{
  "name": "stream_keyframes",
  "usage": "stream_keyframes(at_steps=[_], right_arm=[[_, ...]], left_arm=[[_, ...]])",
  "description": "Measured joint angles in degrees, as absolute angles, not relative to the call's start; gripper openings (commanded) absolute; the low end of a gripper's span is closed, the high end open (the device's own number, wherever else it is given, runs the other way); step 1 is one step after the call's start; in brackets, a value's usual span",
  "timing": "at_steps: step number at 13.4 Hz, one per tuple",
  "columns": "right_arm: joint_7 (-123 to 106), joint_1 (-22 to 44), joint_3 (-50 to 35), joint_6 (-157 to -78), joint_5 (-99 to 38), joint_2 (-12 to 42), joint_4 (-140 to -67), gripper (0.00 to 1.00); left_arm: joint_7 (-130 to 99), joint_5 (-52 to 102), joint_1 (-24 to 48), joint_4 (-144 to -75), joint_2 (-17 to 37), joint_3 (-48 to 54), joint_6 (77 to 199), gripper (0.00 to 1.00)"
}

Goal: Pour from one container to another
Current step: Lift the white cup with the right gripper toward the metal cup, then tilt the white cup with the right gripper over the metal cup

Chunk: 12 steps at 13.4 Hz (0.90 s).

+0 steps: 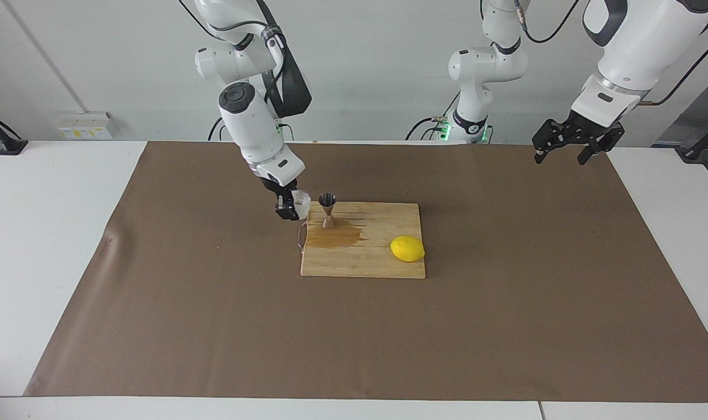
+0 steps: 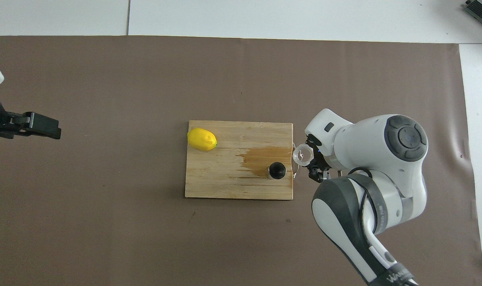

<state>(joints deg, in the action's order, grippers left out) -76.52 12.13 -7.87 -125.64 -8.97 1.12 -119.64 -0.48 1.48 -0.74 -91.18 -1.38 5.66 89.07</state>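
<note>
The small clear ribbed glass cup [image 1: 300,205] [image 2: 302,154] hangs in the air with my right gripper [image 1: 289,208] [image 2: 311,161] shut on it, over the cutting board's handle end and close beside the jigger. The silvery hourglass jigger [image 1: 328,210] [image 2: 277,170] stands upright on the wooden cutting board [image 1: 383,262] [image 2: 217,182], at the corner nearest the right arm's base. My left gripper [image 1: 567,153] [image 2: 46,127] waits open, raised over the brown mat at the left arm's end of the table.
A yellow lemon [image 1: 407,248] [image 2: 202,139] lies on the board's other end, farther from the robots than the jigger. A dark wet stain [image 1: 336,236] [image 2: 260,157] spreads on the wood beside the jigger. A brown mat [image 1: 213,326] covers the table.
</note>
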Motion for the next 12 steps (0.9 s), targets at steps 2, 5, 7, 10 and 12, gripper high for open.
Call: stream_keyframes(at_steps=[2, 5, 7, 10, 12], right_arm=[[-73.3, 13.5, -7.9, -124.0, -5.3, 1.3, -118.0, 0.3], [-69.2, 15.7, -7.9, -123.5, -0.2, 1.7, -116.9, 0.3], [-67.3, 16.9, -7.9, -123.5, 4.1, 2.0, -116.9, 0.3], [-66.4, 18.3, -7.9, -123.3, 8.2, 2.1, -116.8, 0.3], [-65.0, 19.7, -7.9, -123.0, 12.0, 2.4, -116.8, 0.3]], left_arm=[[-0.5, 1.5, -0.7, -91.2, -1.4, 5.7, 89.4, 1.0], [-0.5, 1.5, -0.7, -91.2, -1.4, 5.7, 89.5, 1.0], [-0.5, 1.5, -0.7, -91.2, -1.4, 5.7, 89.5, 1.0], [-0.6, 1.5, -0.7, -91.3, -1.4, 5.7, 89.5, 1.0], [-0.7, 1.5, -0.8, -91.3, -1.4, 5.7, 89.5, 1.0]])
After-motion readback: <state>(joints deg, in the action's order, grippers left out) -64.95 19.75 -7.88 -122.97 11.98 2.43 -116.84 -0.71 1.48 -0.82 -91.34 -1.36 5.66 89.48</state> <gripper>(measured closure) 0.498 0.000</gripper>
